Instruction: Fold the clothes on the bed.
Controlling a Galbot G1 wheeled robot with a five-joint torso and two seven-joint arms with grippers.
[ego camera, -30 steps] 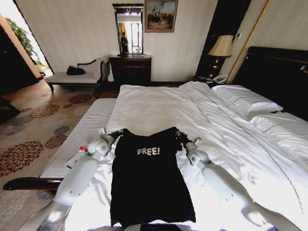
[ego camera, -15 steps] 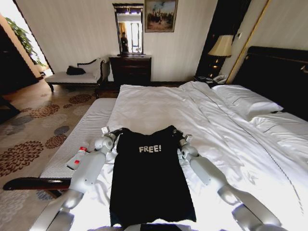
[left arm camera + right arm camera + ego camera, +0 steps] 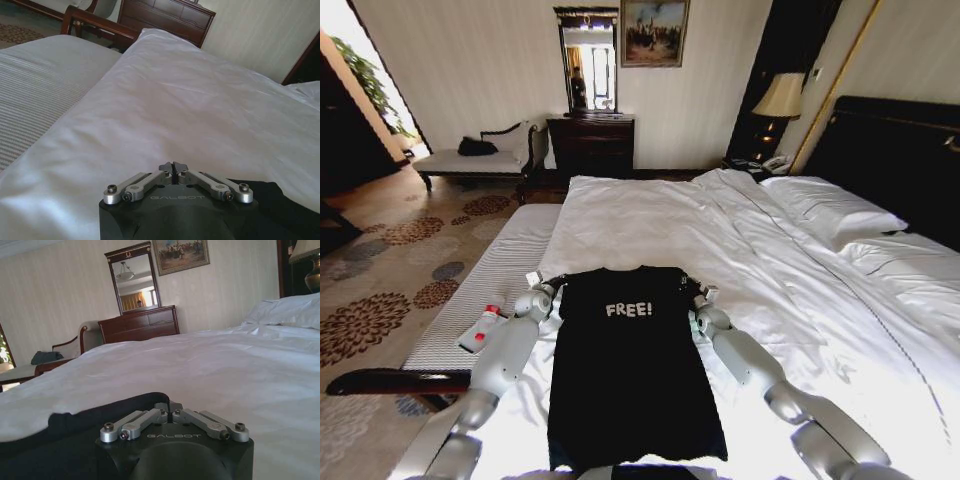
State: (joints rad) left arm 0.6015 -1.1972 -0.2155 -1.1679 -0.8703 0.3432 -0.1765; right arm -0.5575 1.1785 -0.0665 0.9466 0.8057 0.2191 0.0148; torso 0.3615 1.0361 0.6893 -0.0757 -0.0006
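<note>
Black short-sleeved cotton T-shirt (image 3: 628, 370) with white "FREE!" lettering flat, unfolded, on white-duveted bed (image 3: 650, 225), near edge. Left claw (image 3: 552, 281) and right claw (image 3: 691, 287) each pinched closed on a shoulder. No fold made; whole task outstanding.

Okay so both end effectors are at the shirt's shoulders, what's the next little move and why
Probably let go of both shoulders. The left end effector and right end effector look pinched shut at the top corners of the shirt, which lies flat on the bed.

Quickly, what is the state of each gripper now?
Left gripper: shut on the black T-shirt.
Right gripper: shut on the black T-shirt.
</note>
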